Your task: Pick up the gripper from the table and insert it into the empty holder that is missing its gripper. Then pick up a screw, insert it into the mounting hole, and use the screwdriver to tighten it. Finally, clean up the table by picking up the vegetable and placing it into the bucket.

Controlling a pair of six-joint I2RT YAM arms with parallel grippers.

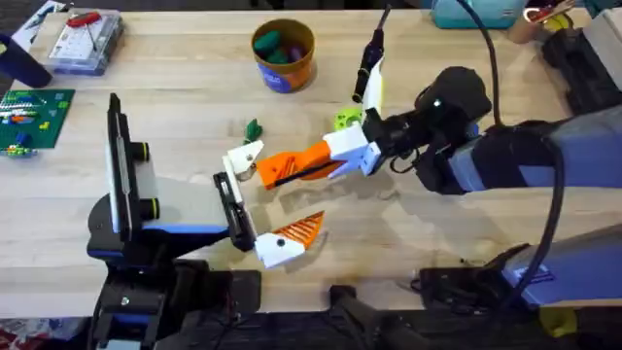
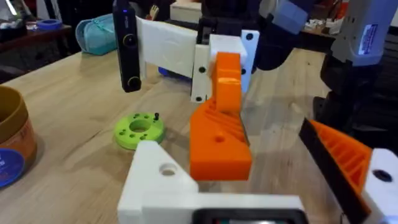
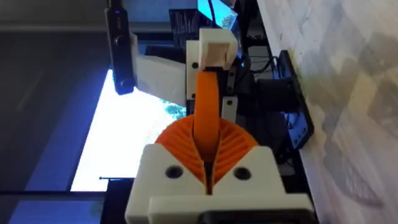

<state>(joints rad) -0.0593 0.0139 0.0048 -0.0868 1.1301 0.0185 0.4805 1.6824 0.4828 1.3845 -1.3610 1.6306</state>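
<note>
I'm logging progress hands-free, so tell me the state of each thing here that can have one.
right gripper: jaws shut on the gripper.
the gripper: held by its orange tip, orange base close to the holder, apparently not seated.
the holder: missing its second finger.
the bucket: upright, open, green pieces inside.
vegetable: lying on the table, outside the bucket.
screwdriver: lying on the table, unheld.

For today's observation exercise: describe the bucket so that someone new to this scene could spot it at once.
Start at the far edge of the table, near its middle. There stands the bucket, a small round orange-brown tub with a blue label band. It is the one open container there, with green pieces inside.
</note>
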